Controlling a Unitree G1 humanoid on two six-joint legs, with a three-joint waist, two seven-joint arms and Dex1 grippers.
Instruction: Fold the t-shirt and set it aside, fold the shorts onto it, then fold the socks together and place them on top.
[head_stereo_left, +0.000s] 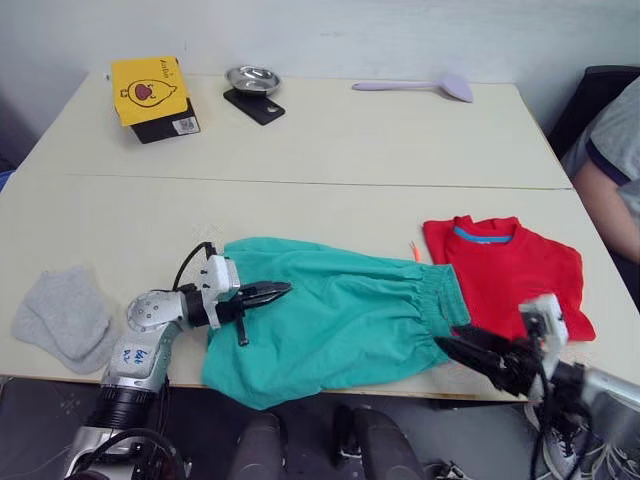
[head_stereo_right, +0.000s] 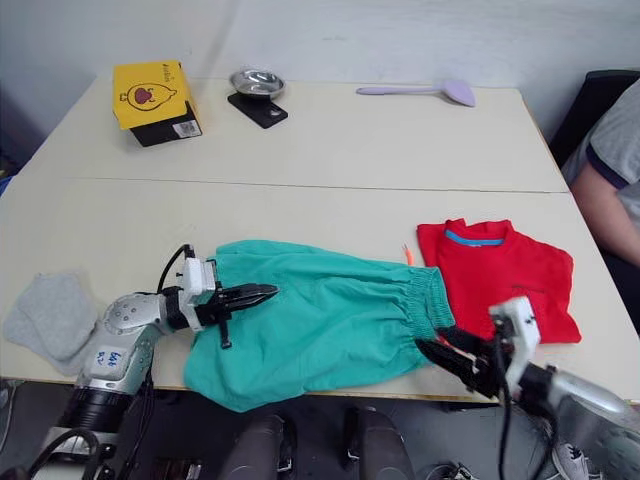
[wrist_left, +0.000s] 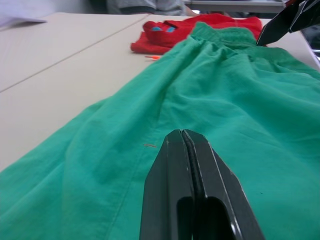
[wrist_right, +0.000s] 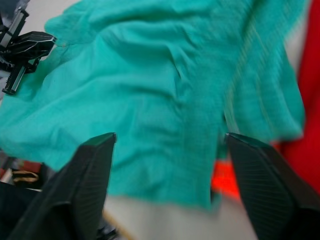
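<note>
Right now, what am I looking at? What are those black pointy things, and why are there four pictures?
It is a robot with two arms at a table. The black pointy things are its grippers, like hands. Two pictures come from cameras on its head, and two from cameras on its wrists.

On the table lie teal-green shorts, a folded red t-shirt and grey socks. Farther back are a yellow box, a small metal bowl and a purple spoon.

The left gripper is shut and sits over the shorts. The right gripper is open near the waistband. Neither holds anything.
</note>
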